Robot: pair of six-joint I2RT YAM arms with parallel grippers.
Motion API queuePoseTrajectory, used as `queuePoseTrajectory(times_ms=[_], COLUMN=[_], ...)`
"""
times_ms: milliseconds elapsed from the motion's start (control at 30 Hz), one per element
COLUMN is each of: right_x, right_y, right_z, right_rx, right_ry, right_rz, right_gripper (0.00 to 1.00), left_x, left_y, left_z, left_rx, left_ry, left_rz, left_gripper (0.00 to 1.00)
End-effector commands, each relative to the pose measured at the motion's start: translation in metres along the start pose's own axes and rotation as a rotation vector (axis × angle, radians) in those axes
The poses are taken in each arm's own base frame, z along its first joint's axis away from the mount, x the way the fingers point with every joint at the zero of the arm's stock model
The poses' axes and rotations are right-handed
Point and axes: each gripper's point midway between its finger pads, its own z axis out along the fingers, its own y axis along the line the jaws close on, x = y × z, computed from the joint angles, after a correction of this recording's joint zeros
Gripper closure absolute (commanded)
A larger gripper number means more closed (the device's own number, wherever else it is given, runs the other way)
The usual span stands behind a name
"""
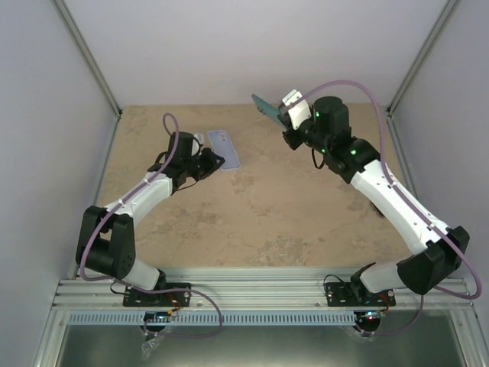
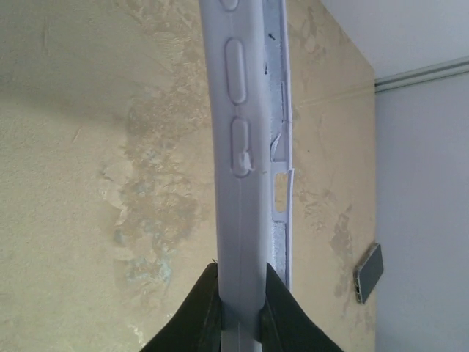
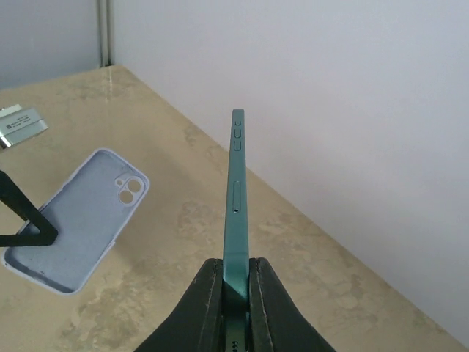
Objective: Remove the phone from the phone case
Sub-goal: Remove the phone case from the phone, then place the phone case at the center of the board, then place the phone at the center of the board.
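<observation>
The lavender phone case is empty and held by my left gripper, which is shut on its edge; the left wrist view shows the case edge-on between the black fingers. My right gripper is shut on the teal phone and holds it in the air at the back of the table, apart from the case. In the right wrist view the phone stands edge-on between the fingers, with the case at the lower left. In the left wrist view a dark box-like object shows small at the right.
The tan stone-patterned table is closed in by white walls at the back and both sides. An aluminium rail runs along the near edge with both arm bases on it.
</observation>
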Motion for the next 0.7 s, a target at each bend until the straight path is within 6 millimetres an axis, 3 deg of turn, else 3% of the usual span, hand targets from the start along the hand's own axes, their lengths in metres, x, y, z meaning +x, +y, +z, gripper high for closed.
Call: queuePoseTrajectory(times_ms=[0,167,367,667], right_x=[-0.007,0.040,0.077,0.119], right_y=[-0.007,-0.020,-0.026,-0.001], right_z=[-0.006,0.019,0.054,0.091], right_rx=[0.008,0.140,0.250,0.348], right_ry=[-0.037,0.043,0.112,0.149], right_rz=[0.010,-0.120,-0.213,-0.331], right_gripper=[1.00,1.00,0.99,1.00], left_x=[-0.007,-0.012,-0.026,-0.014], left_y=[0.005,0.000,-0.002,0.008], left_z=[0.003,0.011,0.024,0.052], left_rx=[-0.002,0.042,0.082,0.148], left_ry=[-0.013,0.033,0.119,0.261], left_rz=[0.055,0.140,0.208,0.214], left_gripper=[1.00,1.00,1.00,1.00])
